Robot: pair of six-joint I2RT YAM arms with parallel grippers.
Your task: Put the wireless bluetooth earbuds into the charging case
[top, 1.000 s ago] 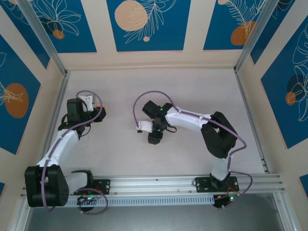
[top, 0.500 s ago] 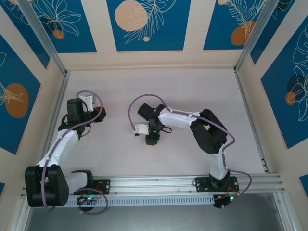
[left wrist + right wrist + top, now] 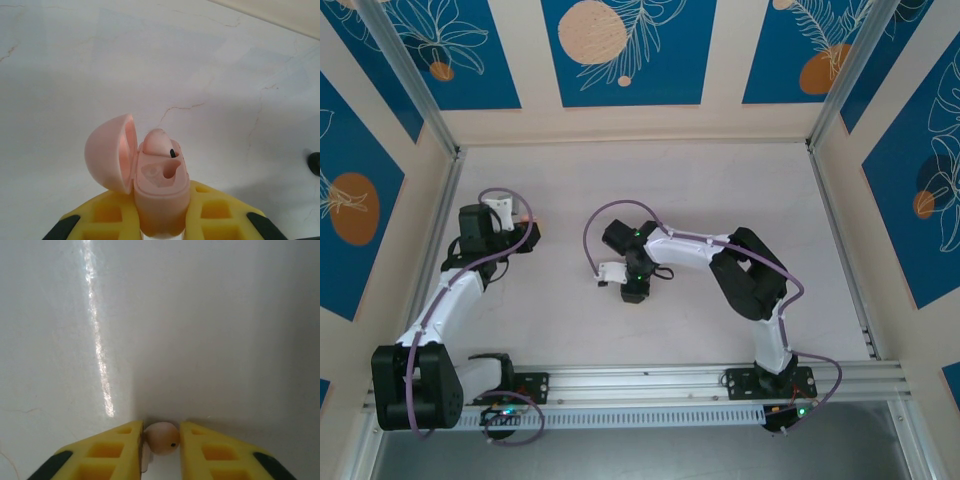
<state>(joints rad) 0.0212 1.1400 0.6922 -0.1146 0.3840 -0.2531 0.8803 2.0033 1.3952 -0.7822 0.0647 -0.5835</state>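
Pinching the loose earbud [image 3: 161, 438] between its yellow pads, the right tool [image 3: 161, 441] sits low over the white counter [image 3: 210, 330]. Its jaws are narrow, one pad touching each side of the small pink rounded piece, whose black dot faces the camera. The left tool [image 3: 162, 212] is closed on the pink charging case [image 3: 162, 192] and holds it upright. The lid [image 3: 107, 152] is swung open to one side, a seated earbud [image 3: 157, 141] is already in the far socket, and the near socket [image 3: 159, 172] is bare. In the overhead view the two tools are well apart.

The main risk is the grip itself. The pads meet a curved, smooth surface right at their tips, so on the lift the loose earbud could squirt out or roll between them.

Its stem shows between the pads, beside the left one. If it arrives turned wrong, it will perch on the rim of the socket rather than drop in.

The pads are far broader than the socket. Coming down, they could strike the open lid, nudge the seated earbud loose, or push the case askew in the left tool's hold.
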